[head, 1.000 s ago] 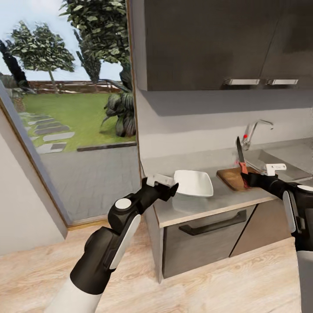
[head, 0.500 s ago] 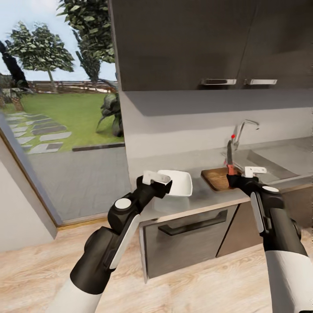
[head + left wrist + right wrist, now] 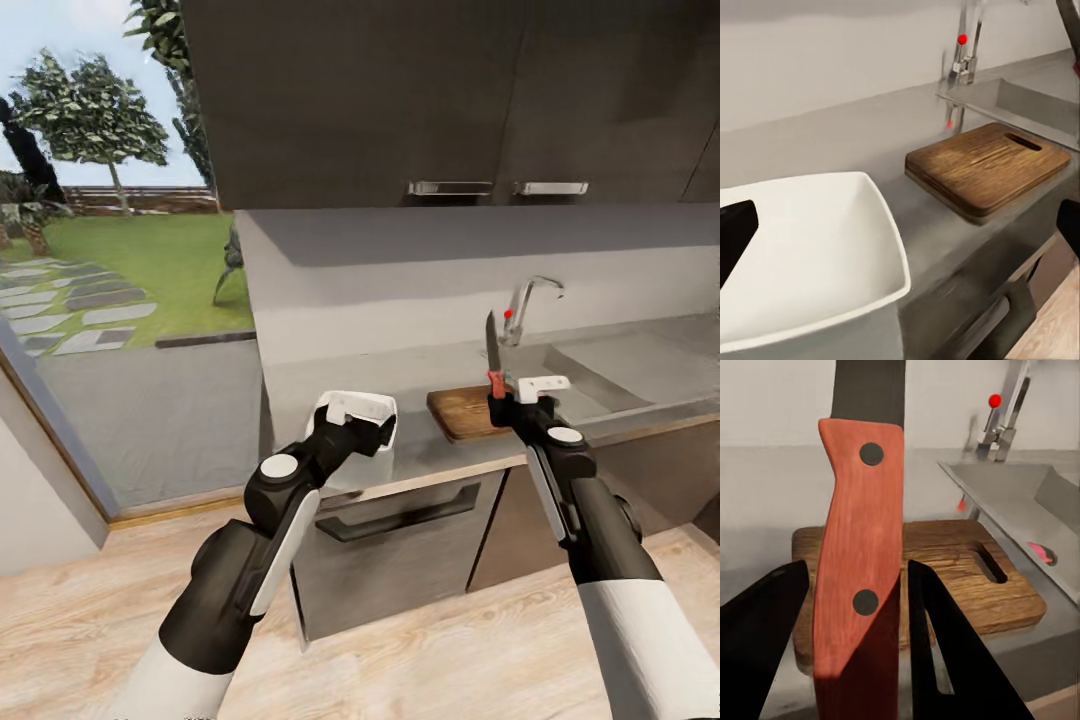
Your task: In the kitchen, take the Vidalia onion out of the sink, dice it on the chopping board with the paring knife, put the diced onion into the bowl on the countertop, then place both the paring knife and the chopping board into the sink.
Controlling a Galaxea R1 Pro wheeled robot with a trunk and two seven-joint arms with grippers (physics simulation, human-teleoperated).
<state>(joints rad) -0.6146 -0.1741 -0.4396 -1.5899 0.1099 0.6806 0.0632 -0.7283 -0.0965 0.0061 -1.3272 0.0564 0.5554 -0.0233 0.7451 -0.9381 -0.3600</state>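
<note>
Nearest in the head view, both arms reach forward over a light wood floor (image 3: 450, 650) toward the desk (image 3: 420, 455). The right tool (image 3: 505, 392) is clamped on the paring knife (image 3: 491, 350), its red-orange handle between the two dark fingers (image 3: 945, 652) and the dark blade pointing straight up. The left tool (image 3: 362, 420) hangs at the near edge of the white square bowl (image 3: 810, 247); whether its jaws are wide or narrow I cannot tell. The bowl sits on the grey desk, left of the chopping board (image 3: 986, 165) and apart from it. The board lies flat by the desk's front edge, slot handle hole toward the sink (image 3: 590, 365) on its right. Beyond stands the chrome tap (image 3: 525, 305) with its red knob, below dark wall cabinets (image 3: 450, 100).
</note>
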